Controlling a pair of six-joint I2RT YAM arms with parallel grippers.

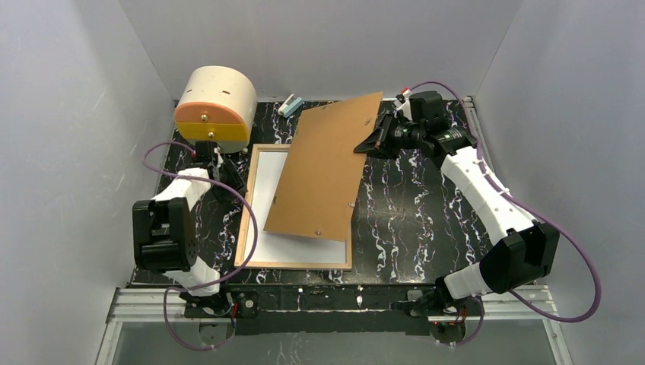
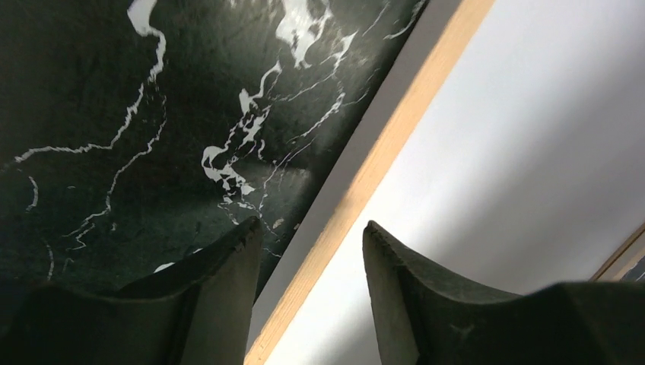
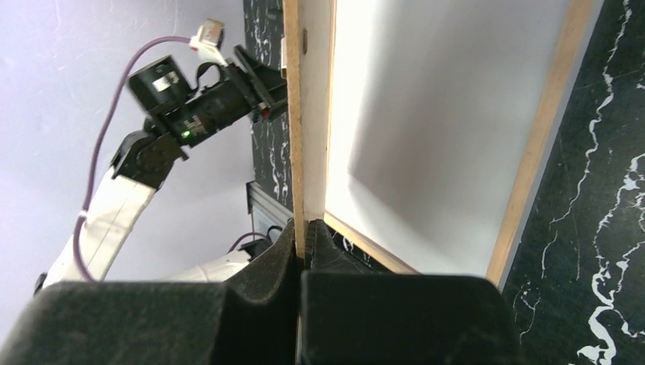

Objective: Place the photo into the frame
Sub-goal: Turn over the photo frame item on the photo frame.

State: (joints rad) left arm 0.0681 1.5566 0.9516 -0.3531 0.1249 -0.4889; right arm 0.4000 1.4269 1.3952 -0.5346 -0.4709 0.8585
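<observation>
The frame (image 1: 245, 220), with a light wood rim, lies flat on the black marbled table. A plain white sheet (image 1: 266, 194) fills it inside the rim; I cannot tell whether it is the photo face down. The brown backing board (image 1: 323, 171) is tilted over the frame's right part. Its near edge is down by the frame and its far corner is raised. My right gripper (image 1: 378, 141) is shut on the board's far right edge (image 3: 304, 114), fingertips pinching it (image 3: 304, 228). My left gripper (image 1: 232, 182) is open and empty, straddling the frame's left rim (image 2: 380, 156) from above (image 2: 312, 228).
A cream round-topped box (image 1: 215, 106) with orange and yellow drawer fronts stands at the back left, close to the left arm. A small light-blue object (image 1: 290, 105) lies at the back edge. Grey walls close in on three sides.
</observation>
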